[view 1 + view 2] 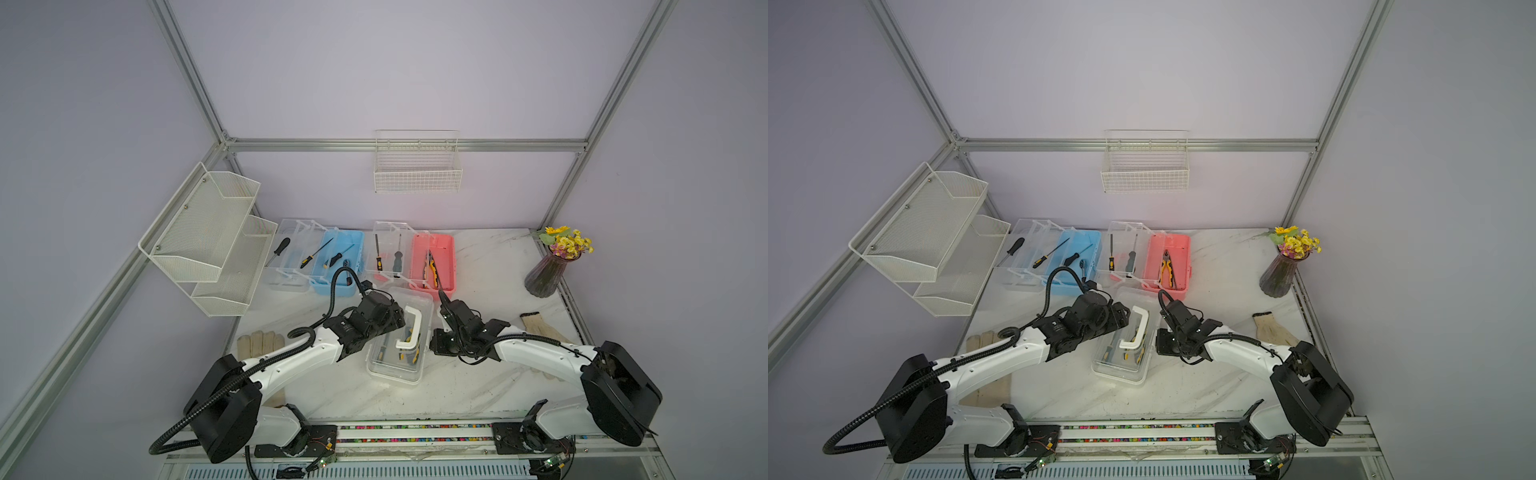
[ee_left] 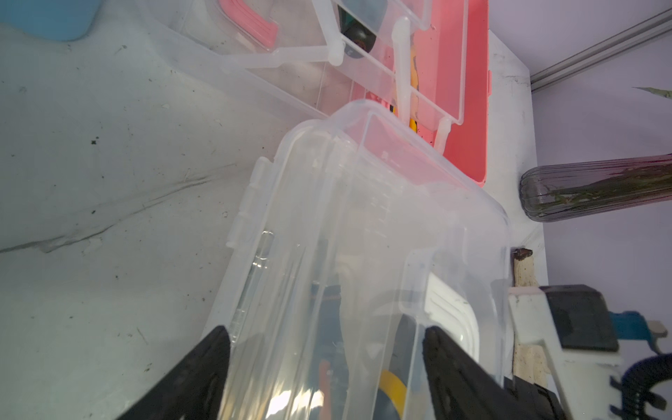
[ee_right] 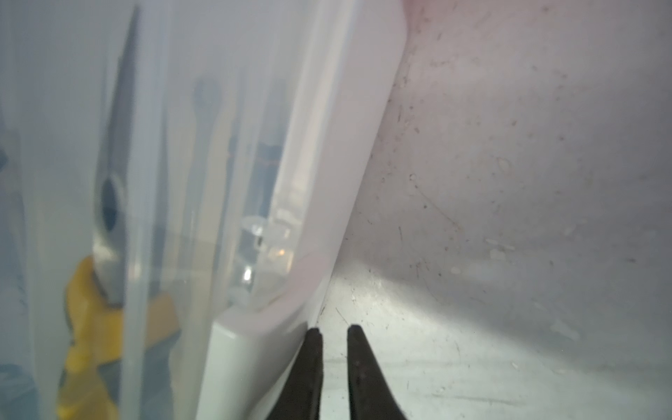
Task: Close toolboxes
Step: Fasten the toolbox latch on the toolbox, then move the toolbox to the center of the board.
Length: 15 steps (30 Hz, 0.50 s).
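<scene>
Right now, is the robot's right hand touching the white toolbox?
Cannot tell. In the right wrist view one finger of the right hand sits beside the edge of the white toolbox, but neither contact nor gap shows plainly.

White toolbox (image 1: 392, 368) — glossy plastic (clear above, opaque below); table (image 1: 478, 266) smooth, marbled, scuffed; mesh basket (image 1: 199, 232) — matt white metal.

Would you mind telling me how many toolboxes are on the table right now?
3. The white toolbox lies at the front, lid down; the blue toolbox stands open at the back; the pink toolbox stands open beside it, nearer the vase.
</scene>
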Each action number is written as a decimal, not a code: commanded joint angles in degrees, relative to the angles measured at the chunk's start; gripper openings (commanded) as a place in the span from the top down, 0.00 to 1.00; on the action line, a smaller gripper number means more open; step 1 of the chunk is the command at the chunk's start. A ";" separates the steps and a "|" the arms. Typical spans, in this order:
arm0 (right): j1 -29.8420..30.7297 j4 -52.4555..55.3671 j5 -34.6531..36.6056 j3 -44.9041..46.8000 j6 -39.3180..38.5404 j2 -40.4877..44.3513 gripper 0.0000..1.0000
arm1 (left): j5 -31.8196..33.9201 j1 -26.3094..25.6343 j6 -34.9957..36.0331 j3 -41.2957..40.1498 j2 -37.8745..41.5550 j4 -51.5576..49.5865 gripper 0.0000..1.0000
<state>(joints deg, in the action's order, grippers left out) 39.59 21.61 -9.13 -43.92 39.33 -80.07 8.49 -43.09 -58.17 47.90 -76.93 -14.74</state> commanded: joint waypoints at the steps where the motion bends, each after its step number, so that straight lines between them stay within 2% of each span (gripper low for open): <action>1: -1.52 4.42 -2.44 -5.44 -3.40 6.44 0.62 | -2.61 -2.21 -2.94 0.11 2.27 -0.21 0.11; 4: -1.46 15.06 3.62 -10.57 -2.88 9.99 0.51 | -1.47 -2.40 -4.37 -0.17 3.18 0.44 0.10; 6: -0.20 19.21 6.52 -13.54 0.19 10.90 0.48 | -0.43 -2.92 -5.85 -0.90 3.43 2.76 0.10; 11: 9.65 25.95 14.93 -21.54 8.94 7.67 0.41 | 3.35 -5.66 -8.12 -1.71 2.95 7.78 0.09; 15: 16.24 33.78 22.07 -26.12 15.04 3.18 0.41 | 7.59 -5.62 -5.18 -2.36 5.94 7.74 0.03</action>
<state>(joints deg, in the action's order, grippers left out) 52.90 45.36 6.09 -68.27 47.57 -74.32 11.55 -48.51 -63.07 46.68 -74.74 -11.57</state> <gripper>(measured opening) 0.593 0.967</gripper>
